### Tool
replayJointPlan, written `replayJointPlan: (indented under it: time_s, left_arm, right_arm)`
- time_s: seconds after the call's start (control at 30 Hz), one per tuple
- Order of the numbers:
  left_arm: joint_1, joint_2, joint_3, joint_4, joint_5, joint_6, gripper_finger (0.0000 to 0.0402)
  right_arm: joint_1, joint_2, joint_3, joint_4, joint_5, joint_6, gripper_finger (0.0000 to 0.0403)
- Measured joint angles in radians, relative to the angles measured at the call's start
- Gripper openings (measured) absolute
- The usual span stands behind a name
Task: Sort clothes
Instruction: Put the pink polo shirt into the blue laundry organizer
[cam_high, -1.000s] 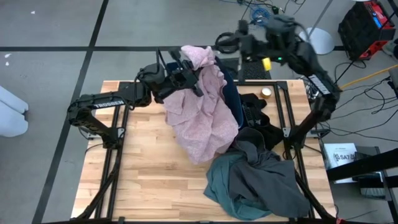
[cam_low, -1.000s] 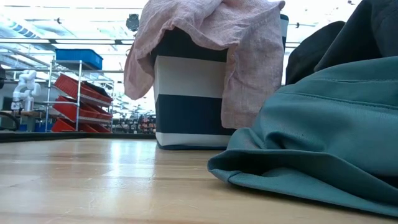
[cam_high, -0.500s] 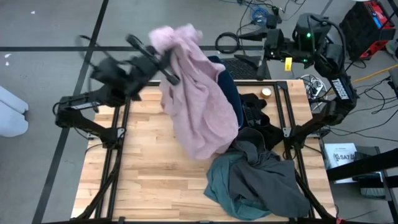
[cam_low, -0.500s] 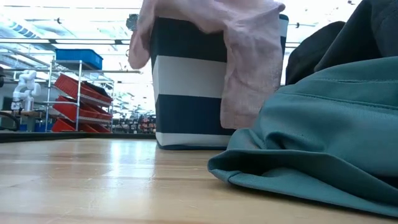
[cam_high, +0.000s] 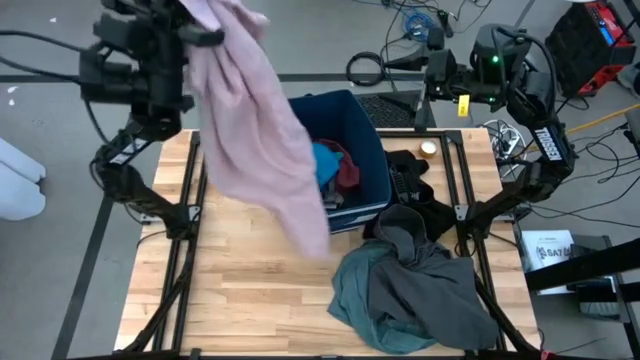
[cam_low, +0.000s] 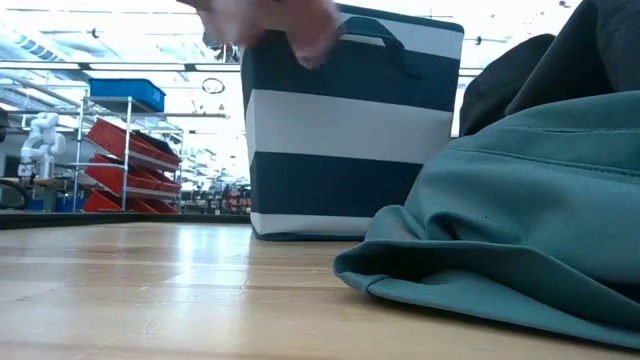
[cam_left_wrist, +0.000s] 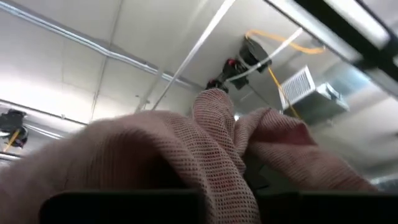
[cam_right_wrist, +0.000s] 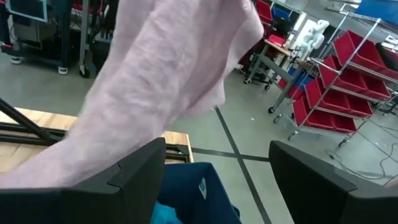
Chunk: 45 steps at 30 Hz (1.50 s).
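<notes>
Left gripper (cam_high: 195, 25) is raised high over the table's far left corner, fingers closed on the top of the pink garment (cam_high: 262, 140), which hangs from it in a long loose fold down across the wooden table (cam_high: 240, 290) and ends beside the bin (cam_high: 372, 150). In the left wrist view the pink cloth (cam_left_wrist: 205, 155) bunches over the fingers, its open, coarse weave plain to see. Right gripper (cam_right_wrist: 217, 180) waits beyond the table's far right edge with its fingers spread wide and nothing between them.

No brand or label can be read on the clothes or the bin. White lettering runs along the right arm's link, reading TROSSEN.

The bin, navy with a white band (cam_low: 350, 125), stands at the far middle of the table; inside it lie a bright-blue piece (cam_high: 327, 160) and a red piece (cam_high: 347, 175). Black cloth (cam_high: 410, 180) lies just right of the bin. Nearer, a dark grey garment (cam_high: 420, 265) is heaped on a grey-green one (cam_high: 355, 295), rumpled, touching the bin's near corner.
</notes>
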<state>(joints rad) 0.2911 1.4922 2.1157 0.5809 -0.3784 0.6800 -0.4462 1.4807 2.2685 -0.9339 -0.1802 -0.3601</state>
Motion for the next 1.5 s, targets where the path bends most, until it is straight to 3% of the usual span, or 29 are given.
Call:
replayJointPlan:
  time_s: [0.2, 0.3, 0.5, 0.8, 1.1, 1.27, 1.5]
  left_arm:
    - [0.063, 0.174, 0.243, -0.039, 0.016, -0.169, 0.0026]
    - [0.113, 0.200, 0.236, 0.093, 0.053, -0.272, 0.0026]
    - [0.198, 0.206, 0.241, 0.086, 0.154, -0.661, 0.0026]
    - [0.217, 0.333, 0.238, -0.090, 0.153, -0.810, 0.0026]
    - [0.248, 0.458, 0.239, -0.106, 0.204, -1.009, 0.0026]
    - [0.229, 0.437, 0.239, -0.378, 0.317, -0.911, 0.0026]
    - [0.175, 0.396, 0.239, -1.024, 0.263, -0.621, 0.0026]
  right_arm:
    - [0.000, -0.001, 0.000, 0.008, 0.001, -0.016, 0.0274]
    - [-0.001, -0.004, 0.000, 0.015, 0.001, -0.021, 0.0274]
    - [-0.028, -0.006, 0.000, 0.009, -0.002, -0.023, 0.0274]
    - [-0.045, -0.008, 0.000, -0.075, -0.009, 0.007, 0.0274]
    - [-0.045, -0.089, 0.000, -0.118, -0.005, 0.034, 0.0274]
    - [-0.045, -0.148, 0.000, -0.119, -0.005, 0.047, 0.0274]
    - [-0.045, -0.177, 0.000, -0.165, -0.009, 0.065, 0.0274]
